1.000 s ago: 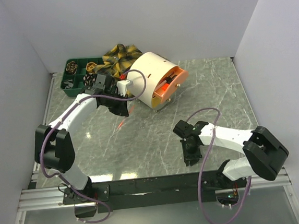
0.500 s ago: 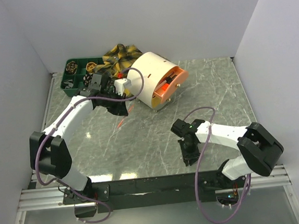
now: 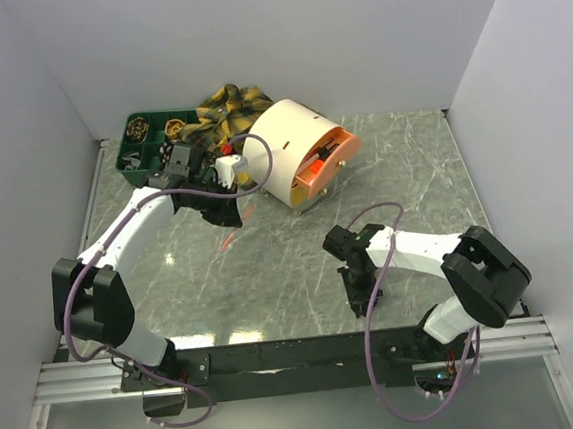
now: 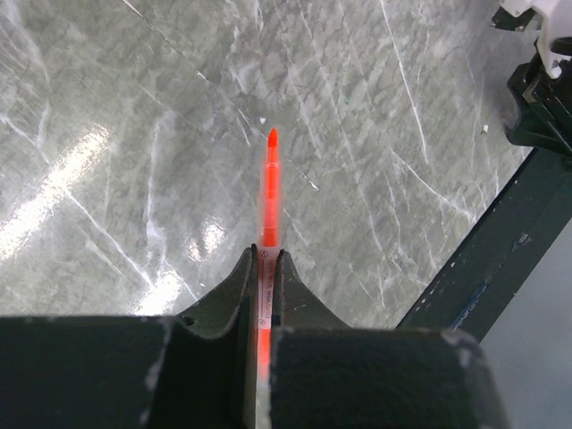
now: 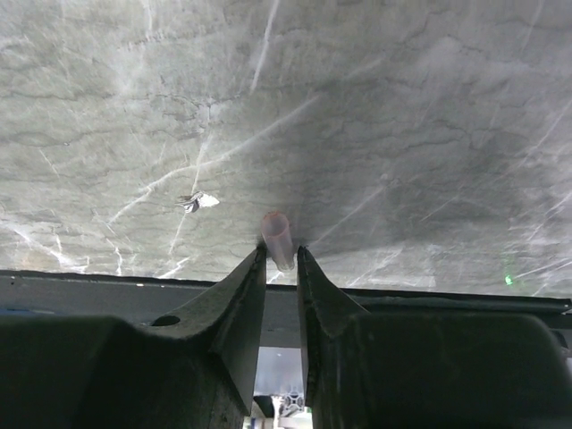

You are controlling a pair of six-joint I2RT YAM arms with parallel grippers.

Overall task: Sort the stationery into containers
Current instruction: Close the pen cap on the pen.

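My left gripper (image 3: 230,217) is shut on a thin orange pen (image 4: 270,179) and holds it above the marble table, just left of the drum. The pen's tip (image 3: 228,242) sticks out past the fingers (image 4: 237,277). The cream drum (image 3: 291,149) lies on its side with its orange inner tray (image 3: 324,166) facing right. The dark green divided tray (image 3: 147,138) stands at the back left. My right gripper (image 3: 357,295) is low near the front edge, shut on a small clear tube (image 5: 279,238) whose end rests on the table.
The yellow-and-black plaid cloth (image 3: 229,105) lies behind the drum. A black rail (image 3: 309,353) runs along the table's front edge and also shows in the left wrist view (image 4: 500,241). A small white scrap (image 5: 198,202) lies on the table near my right gripper.
My left arm has moved only slightly with the orange pen. My right gripper has stayed in place, still on the tube.
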